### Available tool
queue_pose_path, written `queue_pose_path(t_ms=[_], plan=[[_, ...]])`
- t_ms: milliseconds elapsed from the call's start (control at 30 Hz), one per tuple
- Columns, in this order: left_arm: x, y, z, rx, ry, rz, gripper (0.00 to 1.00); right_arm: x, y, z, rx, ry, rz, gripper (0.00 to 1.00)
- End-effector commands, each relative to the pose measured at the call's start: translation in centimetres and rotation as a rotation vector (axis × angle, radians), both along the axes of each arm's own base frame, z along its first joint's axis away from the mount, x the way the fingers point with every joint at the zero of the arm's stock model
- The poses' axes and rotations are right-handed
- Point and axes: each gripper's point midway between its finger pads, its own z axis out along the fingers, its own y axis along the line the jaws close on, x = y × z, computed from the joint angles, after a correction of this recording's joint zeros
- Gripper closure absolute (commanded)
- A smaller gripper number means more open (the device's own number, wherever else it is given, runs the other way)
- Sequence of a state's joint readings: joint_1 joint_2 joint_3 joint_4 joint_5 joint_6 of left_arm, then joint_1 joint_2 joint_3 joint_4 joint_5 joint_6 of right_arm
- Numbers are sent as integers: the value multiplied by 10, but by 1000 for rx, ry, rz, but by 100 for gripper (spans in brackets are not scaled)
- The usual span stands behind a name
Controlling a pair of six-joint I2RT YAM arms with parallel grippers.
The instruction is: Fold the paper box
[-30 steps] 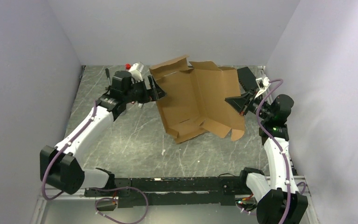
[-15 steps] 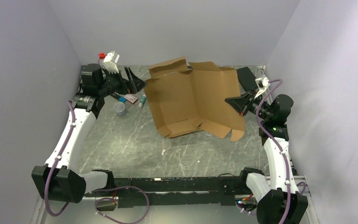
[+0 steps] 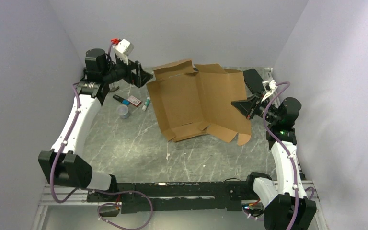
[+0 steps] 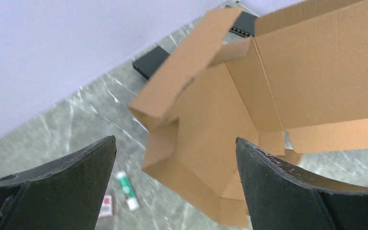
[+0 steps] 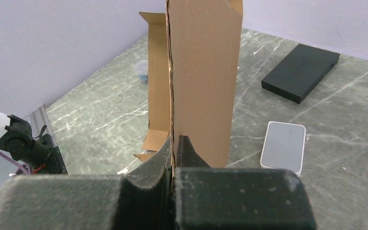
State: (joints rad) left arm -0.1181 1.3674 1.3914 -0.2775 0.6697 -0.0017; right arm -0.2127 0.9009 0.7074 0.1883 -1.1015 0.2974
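The paper box (image 3: 199, 103) is a brown cardboard sheet with flaps, lying part unfolded at the back middle of the table, its right side raised. My right gripper (image 3: 242, 106) is shut on the box's right edge; in the right wrist view the cardboard (image 5: 203, 72) stands upright between the closed fingers of the gripper (image 5: 175, 140). My left gripper (image 3: 143, 76) is open and empty, held in the air just left of the box's back left flap, not touching it. In the left wrist view the box (image 4: 249, 96) lies beyond the spread gripper (image 4: 175, 139).
A black slab (image 3: 253, 79) lies at the back right, with a small white case (image 5: 283, 152) near it. Another black slab (image 4: 151, 61) lies by the back wall. A green-white tube (image 3: 146, 103), a red card (image 3: 134, 100), a small cup (image 3: 122, 111) and a dark pen (image 3: 119, 98) lie left of the box.
My left gripper has let go of the box's left edge, swung back left, then risen toward the box's back left corner. The box's left side has dropped. The right arm has not moved.
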Motion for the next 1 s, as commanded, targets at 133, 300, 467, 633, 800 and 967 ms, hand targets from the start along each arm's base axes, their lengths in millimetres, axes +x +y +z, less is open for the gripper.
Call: queue_pose_path(t_ms=[133, 300, 467, 633, 800, 967], plan=[[32, -21, 41, 150, -305, -158, 4, -2, 1, 10, -12, -69, 19, 100], [40, -60, 24, 338, -390, -222, 12, -2, 1, 10, -11, -66, 21, 100], [56, -73, 9, 498, -460, -176, 26, -1, 1, 10, -12, -66, 21, 100], [64, -78, -5, 614, -525, -132, 37, -2, 1, 9, -9, -64, 24, 100], [68, -83, -13, 721, -596, -86, 58, -2, 1, 10, -8, -65, 24, 100], [62, -91, -14, 775, -619, -76, 97, -2, 1, 10, -8, -63, 21, 100]])
